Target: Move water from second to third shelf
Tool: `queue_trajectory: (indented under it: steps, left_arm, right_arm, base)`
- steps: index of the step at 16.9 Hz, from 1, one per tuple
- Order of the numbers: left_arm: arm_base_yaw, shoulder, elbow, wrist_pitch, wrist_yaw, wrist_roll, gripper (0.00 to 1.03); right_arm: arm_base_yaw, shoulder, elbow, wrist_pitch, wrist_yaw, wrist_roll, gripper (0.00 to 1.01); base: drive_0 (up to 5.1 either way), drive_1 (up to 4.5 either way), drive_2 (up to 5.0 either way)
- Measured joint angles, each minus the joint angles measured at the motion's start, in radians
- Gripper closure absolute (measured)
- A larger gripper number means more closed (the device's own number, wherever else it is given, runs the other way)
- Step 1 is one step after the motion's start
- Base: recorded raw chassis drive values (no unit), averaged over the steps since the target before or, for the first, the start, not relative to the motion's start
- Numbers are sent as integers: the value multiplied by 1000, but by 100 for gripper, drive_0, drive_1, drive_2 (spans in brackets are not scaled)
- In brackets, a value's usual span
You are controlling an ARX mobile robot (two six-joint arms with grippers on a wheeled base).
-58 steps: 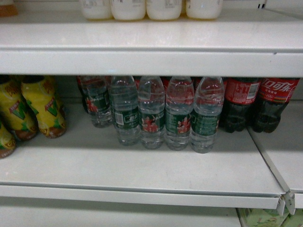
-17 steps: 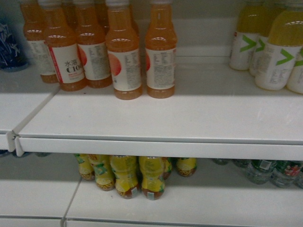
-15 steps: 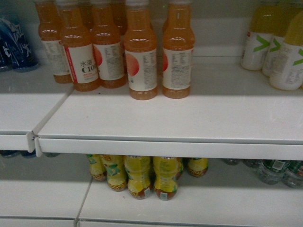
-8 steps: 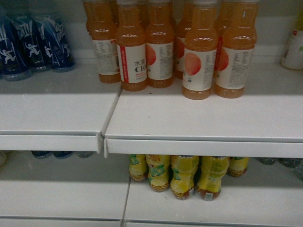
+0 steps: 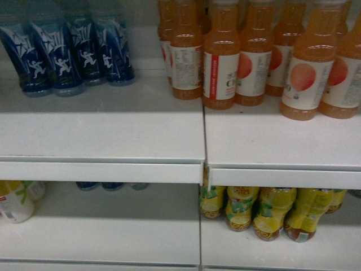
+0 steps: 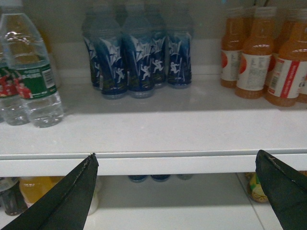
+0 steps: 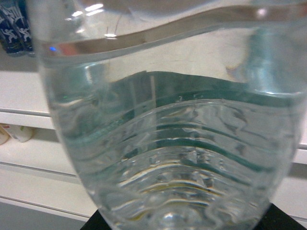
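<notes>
White shelving fills the head view: the upper shelf [image 5: 101,141] runs in two boards that meet at a seam right of the middle, each with a flat front lip, and a broad strip of bare board lies between that lip and the bottles standing toward the back. On the left stand the blue-labelled bottles [image 5: 67,51], on the right the orange drink bottles [image 5: 225,56], the two groups just apart. Beneath, the lower shelf [image 5: 113,237] carries yellow bottles [image 5: 265,212] at the right, with bare board to their left. In the left wrist view the left gripper [image 6: 177,191] has its two dark fingers [image 6: 72,201] spread wide and holds nothing, pointing at the shelf lip; two green-labelled bottles stand at that shelf's left end. The water [image 7: 168,143] fills the right wrist view, upright and pressed close to the camera; only a dark sliver of the right gripper shows beneath it, so its grasp cannot be told.
</notes>
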Motion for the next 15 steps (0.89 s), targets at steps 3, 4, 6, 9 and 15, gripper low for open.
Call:
queue_trajectory:
  steps: [3,4,6,9,15]
  left_arm:
    - [0,0,0,-1,0,0,5]
    - [0,0,0,0,0,0,5]
    - [0,0,0,2,0,0,5]
    - [0,0,0,0,0,0,5]
    - [0,0,0,0,-1,0,5]
  right_arm:
    - [0,0,0,-1,-1,0,62]
    - [0,0,0,0,-1,0,62]
    - [0,0,0,-1,0,0,62]
    - [0,1,0,-1,-1,0,62]
    - [0,-1,0,-2,0,0,62]
  base:
    - [-515,231,231]
    - [-516,229,229]
    - [-516,229,229]
    - [-516,229,229]
    - [-516,229,229]
